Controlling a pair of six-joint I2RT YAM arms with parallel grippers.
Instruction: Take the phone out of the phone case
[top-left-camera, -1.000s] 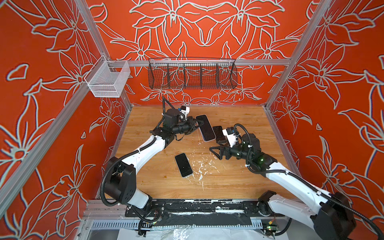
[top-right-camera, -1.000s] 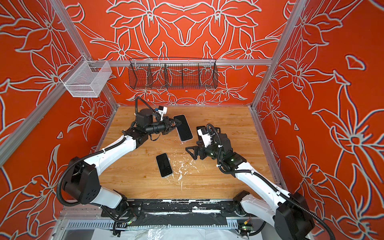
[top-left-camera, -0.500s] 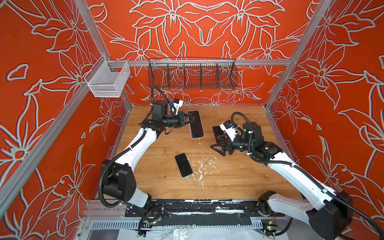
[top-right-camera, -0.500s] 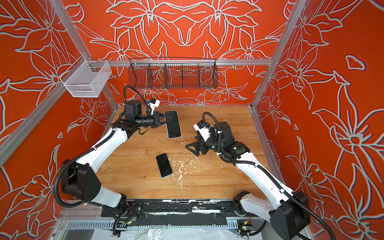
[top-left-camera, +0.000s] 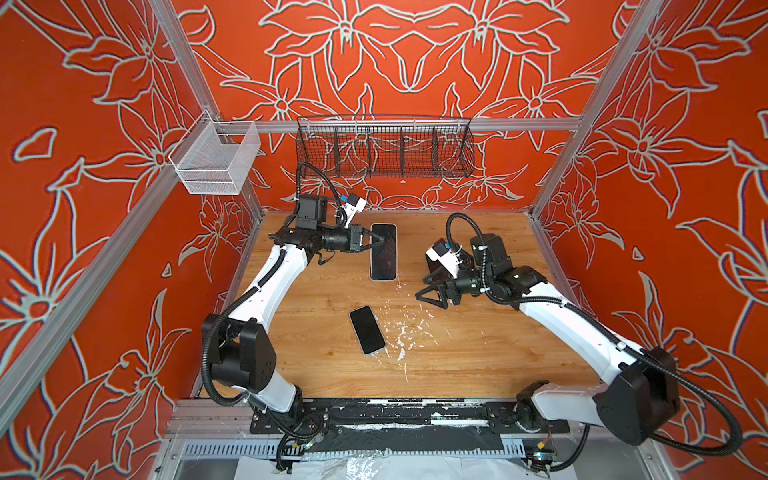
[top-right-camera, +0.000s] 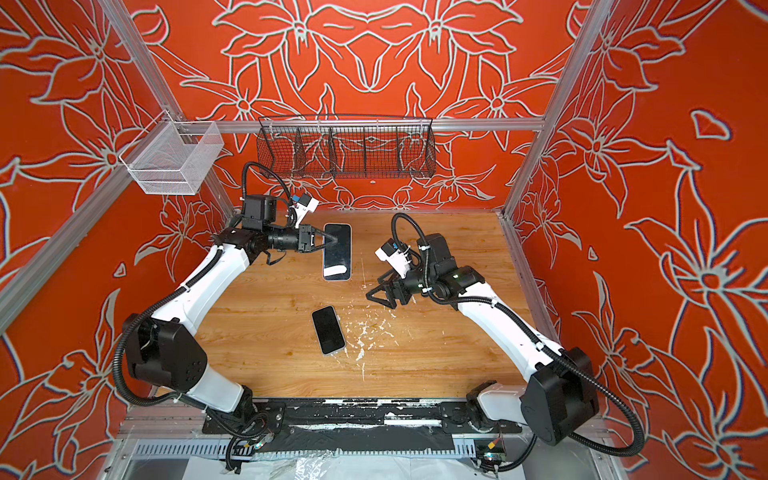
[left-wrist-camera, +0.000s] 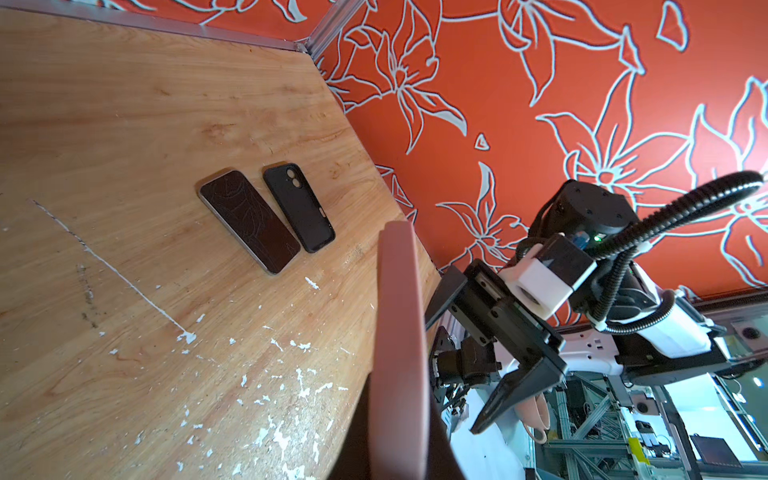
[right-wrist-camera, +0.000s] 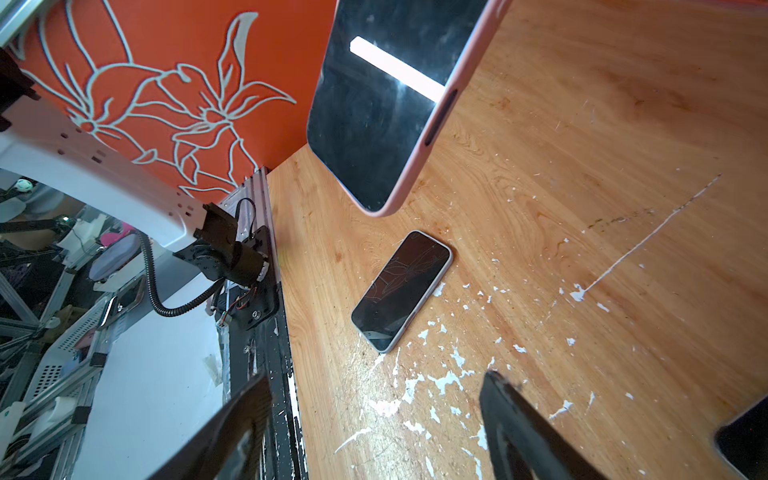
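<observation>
My left gripper (top-left-camera: 376, 241) (top-right-camera: 330, 240) is shut on the long edge of a phone in a pink phone case (top-left-camera: 383, 253) (top-right-camera: 337, 249), holding it above the back middle of the table, screen up. In the left wrist view the pink case (left-wrist-camera: 399, 353) runs edge-on between the dark fingers of the left gripper (left-wrist-camera: 397, 453). My right gripper (top-left-camera: 430, 293) (top-right-camera: 380, 293) hangs open to the right of the phone and apart from it. The right wrist view shows the right gripper (right-wrist-camera: 374, 432) with only tabletop between its fingers, and the cased phone (right-wrist-camera: 386, 104) ahead.
A bare dark phone (top-left-camera: 368, 330) (right-wrist-camera: 401, 291) lies flat on the wooden table (top-left-camera: 478, 353) among white flecks. An empty black case (left-wrist-camera: 299, 208) lies beside another phone, under my right wrist. A black wire basket (top-left-camera: 384, 149) and a white mesh basket (top-left-camera: 216, 160) hang on the walls.
My left gripper has carried the cased phone a little to the left, straightening it slightly. The right arm has lifted at the wrist, and its gripper stays in about the same spot.
</observation>
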